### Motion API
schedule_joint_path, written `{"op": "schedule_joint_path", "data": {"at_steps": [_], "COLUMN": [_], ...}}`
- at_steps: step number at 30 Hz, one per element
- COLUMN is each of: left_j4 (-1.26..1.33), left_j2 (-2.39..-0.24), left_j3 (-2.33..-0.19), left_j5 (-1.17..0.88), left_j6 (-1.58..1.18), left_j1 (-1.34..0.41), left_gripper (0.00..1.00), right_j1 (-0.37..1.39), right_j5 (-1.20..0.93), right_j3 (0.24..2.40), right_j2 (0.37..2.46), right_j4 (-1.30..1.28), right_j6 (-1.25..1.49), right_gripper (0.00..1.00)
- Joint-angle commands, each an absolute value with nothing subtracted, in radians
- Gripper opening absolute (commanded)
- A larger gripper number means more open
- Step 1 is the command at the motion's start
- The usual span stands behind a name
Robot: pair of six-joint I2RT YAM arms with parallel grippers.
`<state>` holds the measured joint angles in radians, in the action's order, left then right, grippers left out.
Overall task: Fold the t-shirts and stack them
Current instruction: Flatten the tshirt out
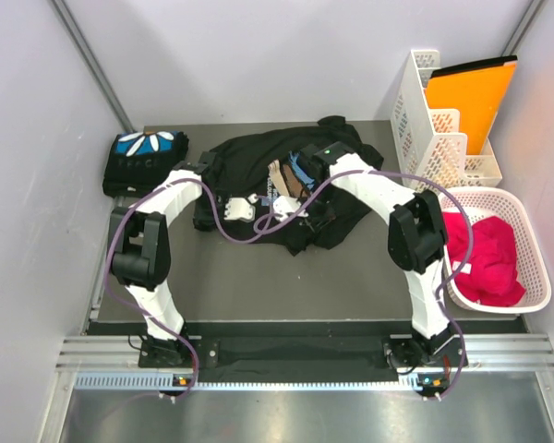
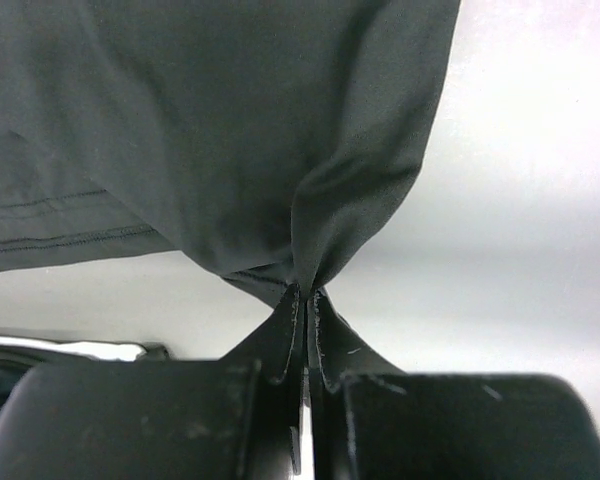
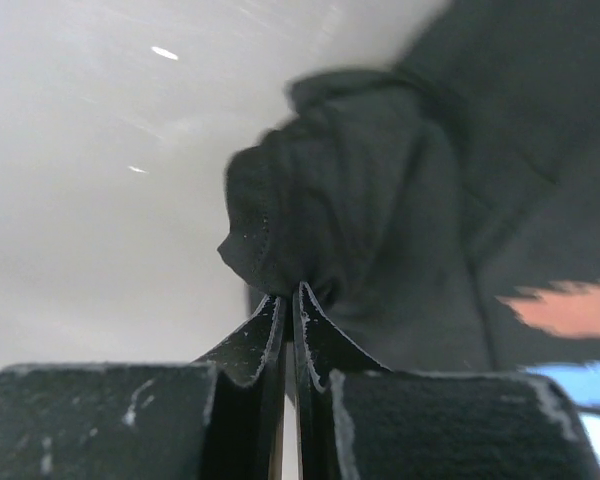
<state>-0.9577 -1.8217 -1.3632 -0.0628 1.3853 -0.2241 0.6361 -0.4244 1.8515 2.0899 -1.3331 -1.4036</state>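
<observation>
A crumpled black t-shirt (image 1: 258, 157) with a blue-and-tan print lies in the middle of the dark table (image 1: 305, 286). My left gripper (image 1: 206, 169) is at the shirt's left edge, and in the left wrist view the gripper (image 2: 306, 290) is shut on a pinch of the black cloth (image 2: 230, 130), which hangs lifted over the table. At the shirt's near side my right gripper (image 1: 307, 152) is shut too, its tips (image 3: 288, 290) pinching a bunched fold of the same shirt (image 3: 360, 200). A second black t-shirt (image 1: 145, 159) with a blue print and white petals lies folded at the far left corner.
A white file rack (image 1: 425, 120) with an orange folder (image 1: 466, 97) stands at the back right. A white basket (image 1: 522, 212) with pink cloth (image 1: 485, 254) sits at the right edge. Grey walls close in the left, right and back.
</observation>
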Motion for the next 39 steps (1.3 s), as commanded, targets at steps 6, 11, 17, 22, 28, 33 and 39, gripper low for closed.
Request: {"op": "schedule_joint_path", "data": {"at_steps": [6, 11, 17, 22, 28, 33, 39], "left_j4": [-0.982, -0.988, -0.988, -0.986, -0.983, -0.98, -0.974], "left_j2": [-1.776, -1.77, -1.77, -1.772, -1.76, -1.747, -1.747], "left_j3": [-1.367, -1.373, -1.373, -1.374, -1.364, -1.344, -1.33], "left_j5": [-0.066, -0.077, -0.074, -0.075, -0.075, -0.067, -0.071], "left_j6": [1.405, 1.401, 1.404, 1.396, 1.379, 1.376, 1.371], "left_j1": [-0.233, -0.233, -0.235, -0.242, -0.255, -0.255, -0.255], "left_gripper": [0.0, 0.0, 0.0, 0.0, 0.0, 0.0, 0.0], "right_j1": [0.623, 0.664, 0.692, 0.681, 0.661, 0.657, 0.657], "right_j5": [-0.621, -0.663, -0.574, -0.473, -0.411, -0.407, -0.405], "right_j3": [1.994, 1.978, 1.97, 1.722, 1.716, 1.764, 1.75], "right_j2": [1.979, 1.863, 1.775, 1.773, 1.916, 1.967, 1.944], "right_j4": [-1.456, -1.346, -1.246, -1.047, -0.965, -0.95, -0.858], "right_j6": [-1.457, -1.31, -1.229, -1.249, -1.266, -1.244, -1.239], "right_gripper": [0.0, 0.0, 0.0, 0.0, 0.0, 0.0, 0.03]}}
